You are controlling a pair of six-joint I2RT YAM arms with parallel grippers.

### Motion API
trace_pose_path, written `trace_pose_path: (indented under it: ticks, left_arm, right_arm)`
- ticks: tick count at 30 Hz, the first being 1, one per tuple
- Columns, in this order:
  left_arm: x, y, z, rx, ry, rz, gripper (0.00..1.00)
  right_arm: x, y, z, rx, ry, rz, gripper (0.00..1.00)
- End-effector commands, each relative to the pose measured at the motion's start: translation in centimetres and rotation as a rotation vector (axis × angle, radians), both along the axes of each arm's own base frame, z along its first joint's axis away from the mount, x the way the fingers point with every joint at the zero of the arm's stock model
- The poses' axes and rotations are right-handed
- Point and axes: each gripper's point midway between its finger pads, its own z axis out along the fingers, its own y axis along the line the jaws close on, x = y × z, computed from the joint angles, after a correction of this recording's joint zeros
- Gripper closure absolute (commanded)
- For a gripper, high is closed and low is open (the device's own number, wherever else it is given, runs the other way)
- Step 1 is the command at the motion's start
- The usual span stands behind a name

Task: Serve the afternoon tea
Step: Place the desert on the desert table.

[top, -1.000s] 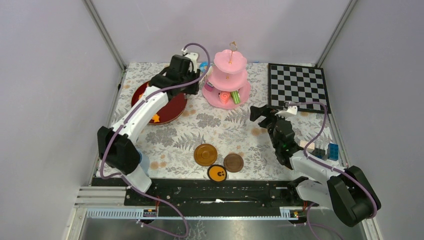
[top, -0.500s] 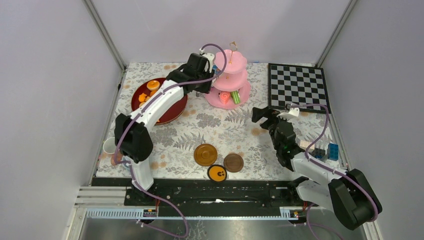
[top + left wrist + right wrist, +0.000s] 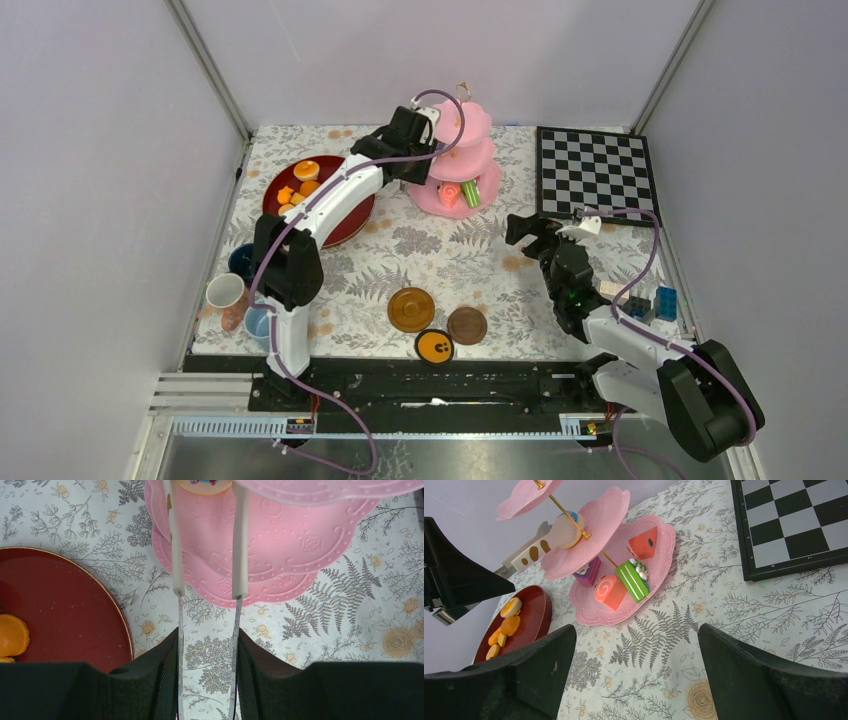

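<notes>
Red plate [image 3: 65, 615] with orange pastries [image 3: 300, 185] lies just left of the left hand [image 3: 204, 486], whose narrowed fingers pinch tongs that hold a small round pastry [image 3: 569, 522] at the middle tier of the pink cake stand [image 3: 659, 555]; whether it touches the tier I cannot tell. Best to lower until the pastry sits flat, well in from the scalloped edge, then release gently and back out level beneath the top tier. Further right, the right hand [image 3: 636, 630] gapes wide and empty, well apart from the stand, and should wait there
</notes>
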Motion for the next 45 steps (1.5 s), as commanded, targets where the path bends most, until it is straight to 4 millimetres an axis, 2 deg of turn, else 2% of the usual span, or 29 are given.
trace_pose_path:
  ticks: [1,4,6,24,33,38,45]
  left_arm:
    - [1.7,-0.3,3.2,-0.012,-0.1,0.015,0.76]
    - [1.7,-0.2,3.2,-0.01,-0.103,0.016,0.61]
    - [1.6,-0.1,3.5,-0.01,-0.108,0.017,0.57]
    - [0.8,0.5,4.7,-0.012,-0.124,0.018,0.47]
    - [-0.1,0.9,5.7,-0.024,-0.131,0.018,0.49]
    - [-1.0,1.3,6.4,-0.039,-0.139,0.017,0.53]
    - [-2.2,2.0,7.8,-0.057,-0.154,0.025,0.51]
  right_arm:
    - [0.2,-0.8,1.1,0.007,-0.039,-0.036,0.02]
    - [0.2,-0.8,1.0,0.009,-0.037,-0.036,0.02]
    - [0.2,-0.8,0.9,0.011,-0.035,-0.035,0.02]
    - [0.3,-0.6,0.8,0.02,-0.03,-0.025,0.02]
    - [0.3,-0.5,0.8,0.022,-0.028,-0.021,0.02]
    - [0.3,-0.4,0.8,0.029,-0.029,-0.015,0.02]
    - [0.3,-0.4,0.7,0.03,-0.027,-0.017,0.02]
